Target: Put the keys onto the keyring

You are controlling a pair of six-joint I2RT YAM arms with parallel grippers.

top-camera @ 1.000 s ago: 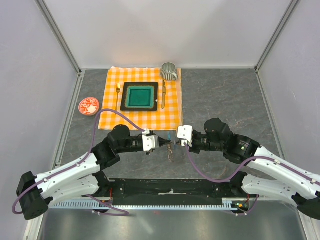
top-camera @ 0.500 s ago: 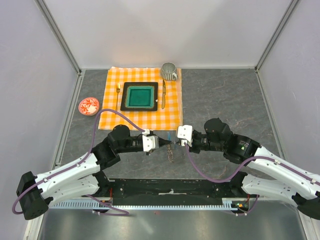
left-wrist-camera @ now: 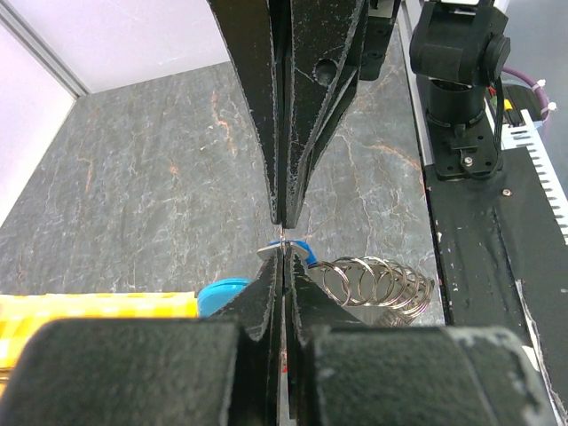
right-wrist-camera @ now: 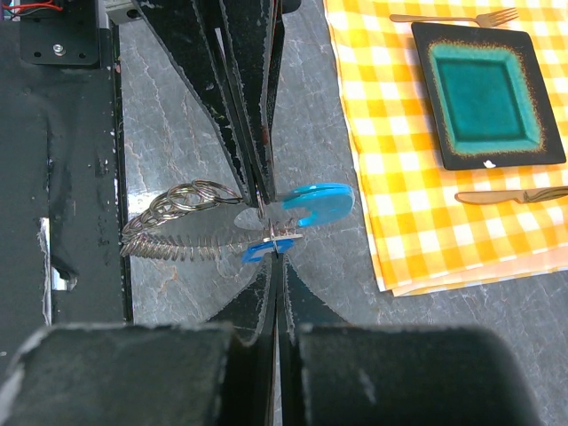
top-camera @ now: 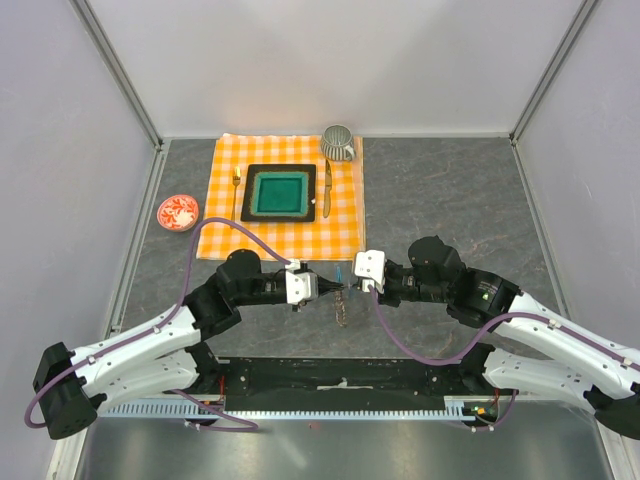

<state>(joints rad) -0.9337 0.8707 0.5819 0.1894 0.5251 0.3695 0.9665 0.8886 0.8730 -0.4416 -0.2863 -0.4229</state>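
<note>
Your two arms reach inward and meet tip to tip just below the centre of the top view, above the grey stone-patterned surface [top-camera: 450, 200]. The left gripper [top-camera: 325, 288] comes in from the left and the right gripper [top-camera: 350, 287] from the right. Both sets of jaws are clenched, with their tips almost touching.

The keys [top-camera: 341, 272] are bunched exactly where the tips meet. In the right wrist view a flat silvery piece sits at that point, with a curved bright blue tag [right-wrist-camera: 315, 202] sticking out to the right and a smaller blue piece [right-wrist-camera: 257, 253] just below it. Each pair of jaws pinches thin metal in this bunch, but you cannot tell whether it is a key or ring wire.

The keyring [right-wrist-camera: 173, 222], a floppy coil of silvery loops, trails from the bunch to the left in that view. In the top view it runs toward the bottom edge.

In the upper middle of the top view lies an orange checked cloth [top-camera: 285, 230]. It carries a green square plate [top-camera: 279, 193], a gold fork [top-camera: 236, 185], a gold knife [top-camera: 327, 185] and a ribbed grey cup [top-camera: 338, 142]. A red patterned dish [top-camera: 178, 212] sits just left of the cloth. A white mark [right-wrist-camera: 487, 163] on the plate's rim is too small to read.
</note>
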